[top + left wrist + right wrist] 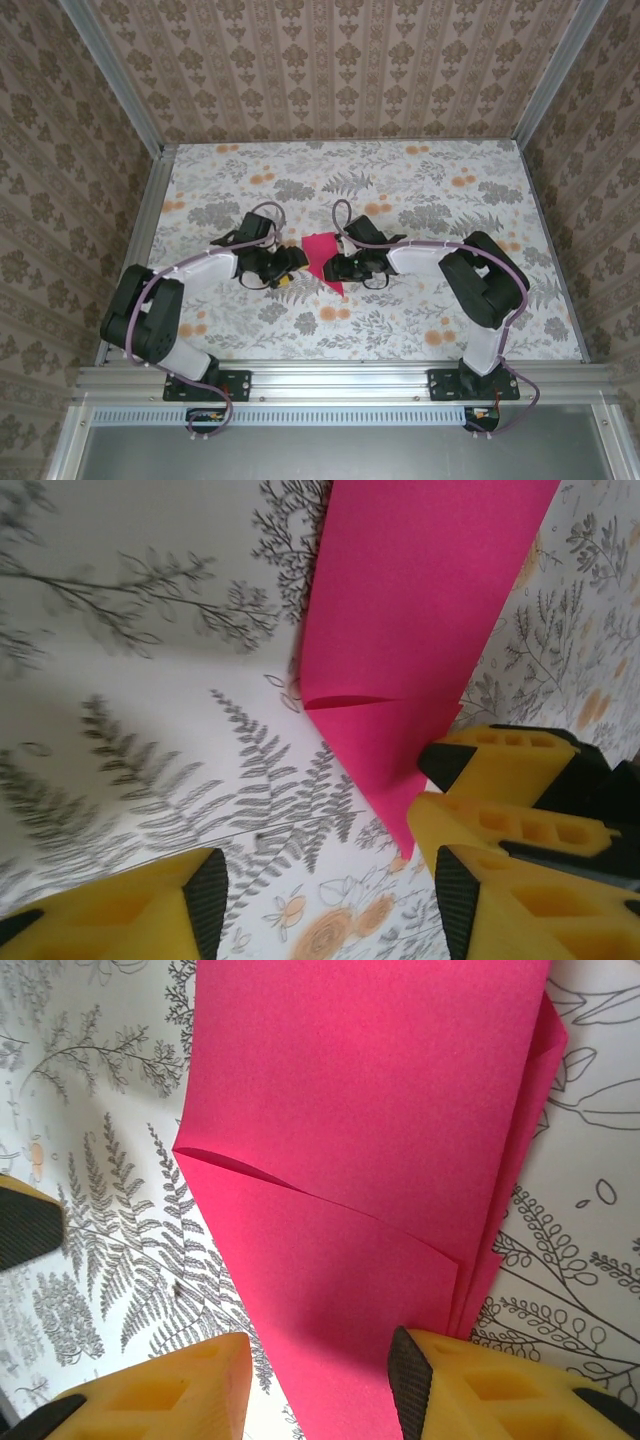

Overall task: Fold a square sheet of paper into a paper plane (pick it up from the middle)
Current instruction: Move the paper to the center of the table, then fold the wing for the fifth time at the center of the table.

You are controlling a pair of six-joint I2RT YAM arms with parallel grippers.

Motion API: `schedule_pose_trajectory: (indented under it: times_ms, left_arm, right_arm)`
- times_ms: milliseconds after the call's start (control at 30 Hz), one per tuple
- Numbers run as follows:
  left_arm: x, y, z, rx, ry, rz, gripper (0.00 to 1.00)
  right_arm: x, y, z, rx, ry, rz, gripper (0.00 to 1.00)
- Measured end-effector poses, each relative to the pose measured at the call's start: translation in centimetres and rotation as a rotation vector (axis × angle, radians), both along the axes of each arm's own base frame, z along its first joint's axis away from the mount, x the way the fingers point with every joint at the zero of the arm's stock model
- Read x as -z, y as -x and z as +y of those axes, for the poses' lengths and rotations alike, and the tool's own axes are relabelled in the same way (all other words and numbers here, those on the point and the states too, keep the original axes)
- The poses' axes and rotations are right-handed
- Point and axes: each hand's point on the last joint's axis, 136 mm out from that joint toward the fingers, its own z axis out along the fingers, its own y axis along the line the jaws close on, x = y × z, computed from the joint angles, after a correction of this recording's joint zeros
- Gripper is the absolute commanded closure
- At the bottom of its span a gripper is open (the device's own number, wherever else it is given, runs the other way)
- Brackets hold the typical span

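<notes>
The thin magenta-pink paper sheet (321, 255), part-folded to a point, lies mid-table on the floral tablecloth (400, 190) — light, limp, easily creased. I'd pinch the layered folded edge. My right gripper (320, 1390) straddles its narrow end, jaws apart; my left gripper (330, 900) — also parted — holds nothing.

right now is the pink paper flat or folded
Folded. The pink paper lies in overlapping layers, a flap edge crossing it and stacked edges along one side; from above it narrows to a point.
</notes>
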Motion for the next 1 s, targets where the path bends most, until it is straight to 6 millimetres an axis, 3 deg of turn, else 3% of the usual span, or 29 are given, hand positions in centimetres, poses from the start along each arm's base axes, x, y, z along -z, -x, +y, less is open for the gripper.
schedule_pose_trajectory:
  times_ms: [333, 533, 1000]
  left_arm:
    - [2.4, -0.7, -1.2, -0.028, -0.012, 0.048, 0.55]
    - [2.6, -1.3, -1.5, -0.036, -0.002, 0.042, 0.64]
    - [2.6, -2.7, -2.7, -0.027, 0.020, 0.027, 0.71]
  right_arm:
    - [-0.1, -0.1, -0.2, 0.002, -0.058, 0.000, 0.55]
    - [-0.1, -0.1, -0.2, 0.001, -0.069, 0.000, 0.55]
    - [-0.1, -0.1, -0.2, 0.013, -0.079, 0.009, 0.56]
